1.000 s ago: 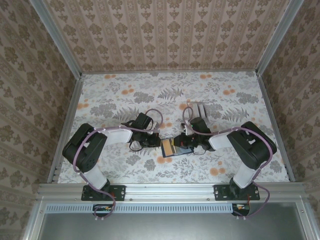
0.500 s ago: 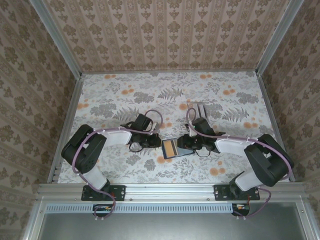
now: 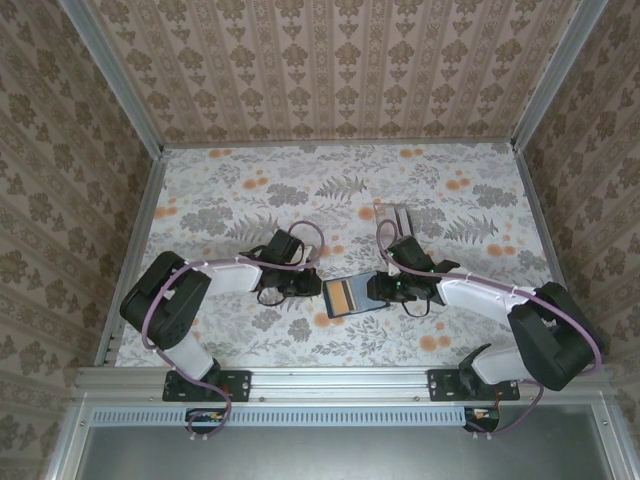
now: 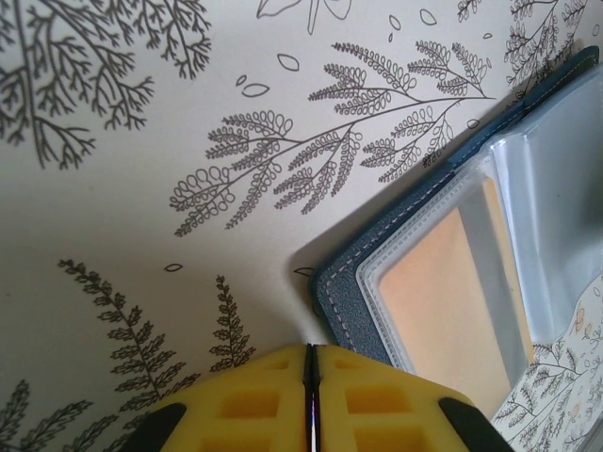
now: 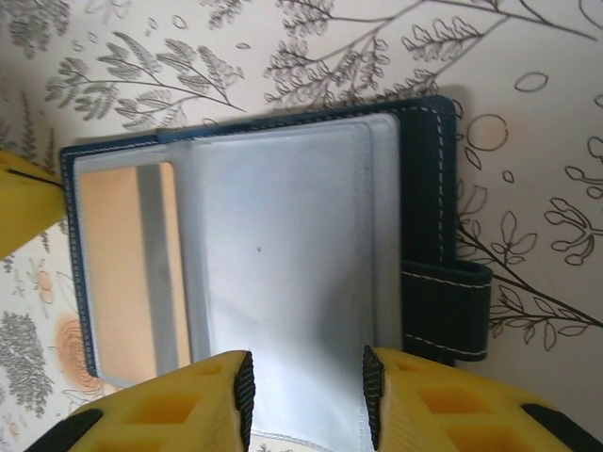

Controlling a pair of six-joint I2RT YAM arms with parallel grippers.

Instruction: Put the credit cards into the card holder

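The card holder (image 3: 346,298) lies open on the floral table, a navy folder with clear sleeves and an orange-tan card in one of them. My left gripper (image 3: 312,287) is shut, its yellow tips (image 4: 311,353) right at the holder's stitched corner (image 4: 350,299). My right gripper (image 3: 379,291) is open, jaws apart (image 5: 306,391) just above the pale clear sleeve (image 5: 283,235), with nothing pinched. The holder's strap tab (image 5: 445,311) sticks out beside my right finger. Pale grey striped credit cards (image 3: 401,217) lie flat farther back, beyond the right wrist.
Patterned walls and metal rails (image 3: 140,230) close the table in on three sides. Purple cables loop off both wrists (image 3: 310,235). The left gripper's yellow finger (image 5: 21,202) shows at the holder's left edge in the right wrist view.
My right gripper has gone from shut to open over the holder, and the right arm's elbow has swung out and down to the right. The left gripper has stayed put.
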